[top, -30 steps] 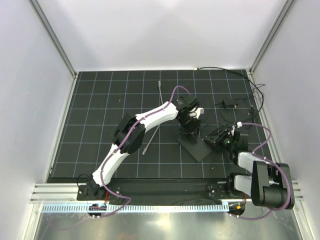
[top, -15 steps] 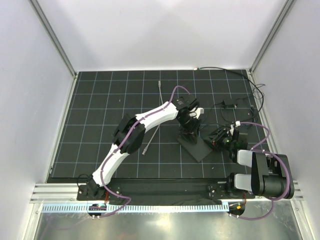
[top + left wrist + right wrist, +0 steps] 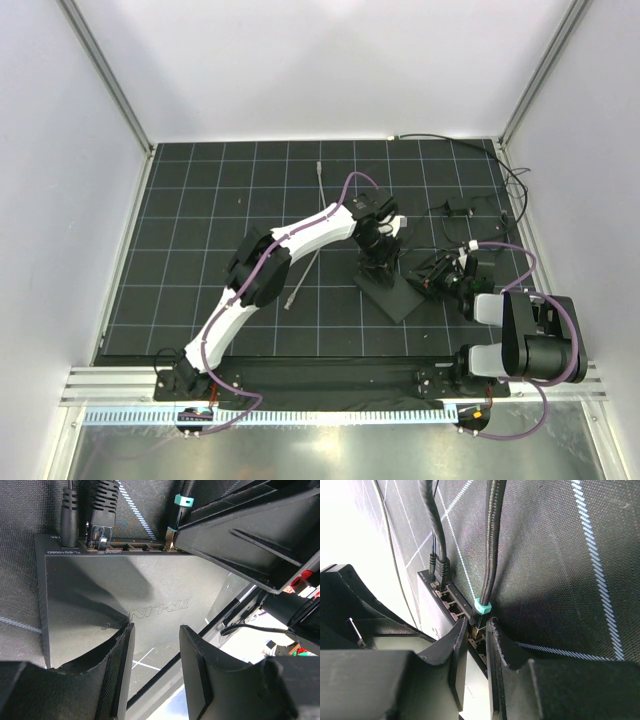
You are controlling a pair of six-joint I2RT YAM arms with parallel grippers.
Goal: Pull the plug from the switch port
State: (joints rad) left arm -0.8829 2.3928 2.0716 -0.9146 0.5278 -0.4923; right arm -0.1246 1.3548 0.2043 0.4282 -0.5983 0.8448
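Observation:
The switch (image 3: 392, 296) is a flat black box lying on the grid mat, and its port row (image 3: 451, 603) faces my right gripper. My left gripper (image 3: 378, 262) hangs low over the box top (image 3: 150, 590), open with nothing between its fingers (image 3: 120, 660). The plug (image 3: 479, 621) is a small dark connector under a teal collar (image 3: 483, 607) on a black braided cable. It sits at a port near the row's end. My right gripper (image 3: 476, 628) has closed its two fingertips on the plug's sides. In the left wrist view the plug (image 3: 172, 530) is mostly hidden behind that gripper.
Two other connectors (image 3: 69, 515) (image 3: 102, 510) occupy the ports at the far end of the row. A thin grey cable (image 3: 305, 268) lies left of the switch. Loose black cables (image 3: 470, 210) curl at the back right. White walls enclose the mat, and a metal rail (image 3: 330, 385) runs along its near edge.
My right gripper has edged left toward the switch's port side, and its forearm has swung with it. The left arm and the switch have not moved.

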